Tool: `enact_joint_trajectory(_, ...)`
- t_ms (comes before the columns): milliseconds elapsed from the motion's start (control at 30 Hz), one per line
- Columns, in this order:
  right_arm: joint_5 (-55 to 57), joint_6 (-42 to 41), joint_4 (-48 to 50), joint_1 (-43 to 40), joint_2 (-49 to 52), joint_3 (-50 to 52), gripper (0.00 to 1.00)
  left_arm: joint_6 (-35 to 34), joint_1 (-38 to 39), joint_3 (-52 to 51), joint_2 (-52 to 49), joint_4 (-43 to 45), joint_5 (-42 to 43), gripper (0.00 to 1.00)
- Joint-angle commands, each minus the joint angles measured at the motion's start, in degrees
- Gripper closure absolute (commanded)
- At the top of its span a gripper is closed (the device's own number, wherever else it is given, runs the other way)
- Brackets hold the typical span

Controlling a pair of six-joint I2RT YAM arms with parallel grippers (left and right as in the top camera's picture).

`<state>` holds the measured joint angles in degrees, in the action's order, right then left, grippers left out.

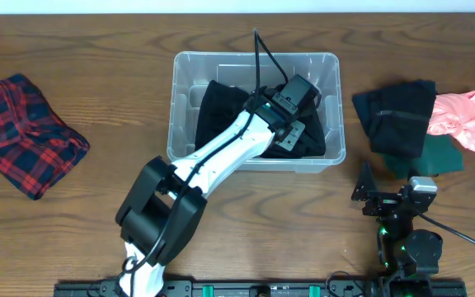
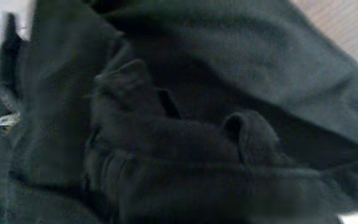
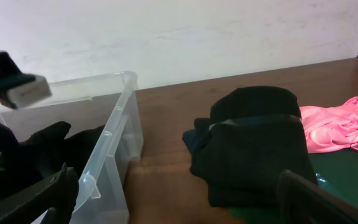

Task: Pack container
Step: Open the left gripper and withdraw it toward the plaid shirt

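The container point(image 1: 184, 99), a clear rectangular bin with rounded corners, stands at the middle of the far half of the wooden surface point(image 1: 72, 231), its long side running left to right; in the right wrist view you see its right-hand wall and rim point(image 3: 114, 155) at the left of the frame. Inside it lies a black garment point(image 1: 221, 107) that covers most of the floor from near the left wall to the right wall. Your left arm point(image 1: 213, 161), white with black joints, reaches diagonally over the near rim, and the left claw point(image 1: 291, 132) is down in the right half of the bin, against that garment. The left wrist view is filled by dark folded fabric point(image 2: 179, 137) at close range, so you cannot tell whether this claw is clenched or released. The right claw point(image 1: 368, 188) is held well above the surface near the front right, outside the bin and just off its near right corner; its fingers point(image 3: 48, 196) stand wide apart, released and holding nothing. Beyond it, right of the container and apart from it, is a pile: a folded black cloth point(image 1: 394, 111), a pink cloth point(image 1: 460, 120) at its right, and a green cloth point(image 1: 439, 155) under both. A red plaid cloth point(image 1: 27, 136) lies crumpled at the far left edge, well apart from the bin.
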<state>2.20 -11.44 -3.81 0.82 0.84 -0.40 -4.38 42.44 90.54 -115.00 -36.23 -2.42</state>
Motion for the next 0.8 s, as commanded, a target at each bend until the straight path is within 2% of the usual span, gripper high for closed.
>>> enact_joint_trajectory(0,0.6,0.8,-0.1,-0.4,-0.1,0.1,0.01,-0.6,-0.4,1.0,7.2,-0.9,-1.5,0.62)
enact_joint_trajectory(67,0.6,0.8,-0.1,-0.4,-0.1,0.1,0.01,-0.6,-0.5,1.0,11.0,-1.5,-1.5,0.49)
enact_joint_trajectory(100,0.6,0.8,-0.2,-0.4,-0.1,0.1,0.01,-0.6,-0.7,1.0,13.0,-2.0,-1.5,0.47)
enact_joint_trajectory(300,0.6,0.8,-0.1,-0.4,-0.1,0.1,0.01,-0.6,-5.9,1.0,24.8,-8.7,-5.3,0.45)
enact_joint_trajectory(500,0.6,0.8,-0.1,-0.4,-0.1,0.1,0.01,-0.6,-20.4,1.0,31.2,-16.8,-12.7,0.26)
enact_joint_trajectory(633,0.6,0.8,-0.2,-0.4,-0.1,0.1,0.01,-1.4,-31.8,0.9,30.6,-19.9,-13.7,0.24)
enact_joint_trajectory(767,0.6,0.8,-0.1,-0.4,-0.1,0.1,0.01,-8.8,-42.4,0.6,27.3,-22.6,-15.3,0.24)
